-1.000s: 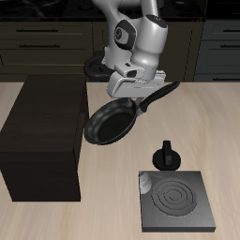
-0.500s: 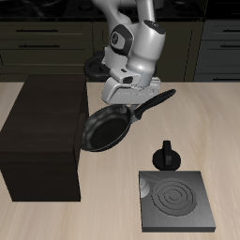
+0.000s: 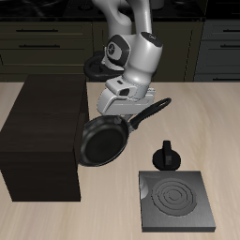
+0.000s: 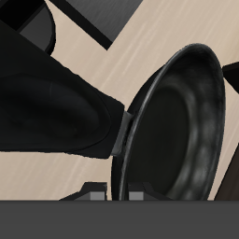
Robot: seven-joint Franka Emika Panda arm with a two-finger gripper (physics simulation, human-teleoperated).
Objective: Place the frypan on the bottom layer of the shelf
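The round black frypan hangs tilted in the air just beside the dark brown shelf, its bowl toward the shelf's side and its long handle pointing away. My gripper is shut on the frypan near where the handle meets the bowl. In the wrist view the frypan's glossy inside fills the right half of the frame, with its handle base close to the camera; my fingertips are barely seen at the frame's edge. The shelf's open layers are not visible from the exterior view.
A small black stove knob stands on the table beside a square grey plate with concentric rings, nearer the front edge. Dark drawer cabinets run along the back.
The arm has lowered and moved the frypan toward the shelf's side; the pan has tilted more steeply, and its handle has swung down.
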